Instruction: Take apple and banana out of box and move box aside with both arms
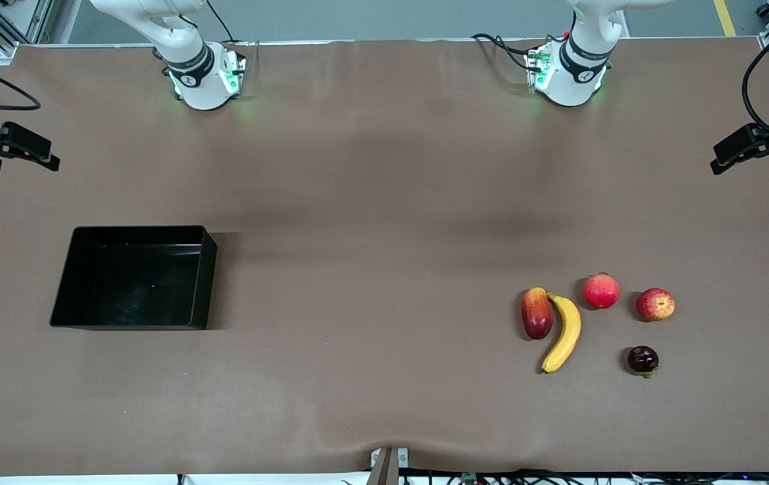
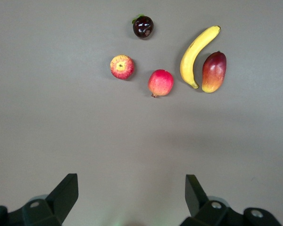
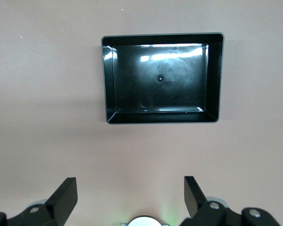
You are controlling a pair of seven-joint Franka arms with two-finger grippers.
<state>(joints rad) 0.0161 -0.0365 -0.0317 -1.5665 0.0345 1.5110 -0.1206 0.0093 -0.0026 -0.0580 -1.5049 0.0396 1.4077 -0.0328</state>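
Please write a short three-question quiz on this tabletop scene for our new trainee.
1. True or false: the black bin holds a fruit.
2. Which fruit lies right beside the banana? A) mango-like fruit B) apple C) dark round fruit
3. Fill in: the left gripper and the right gripper both have their fingers ____.

Key: 1 false, the bin is empty; 2 A; 3 open.

Left tool (image 2: 129, 197) and right tool (image 3: 129, 197) hang high, fingers spread wide.
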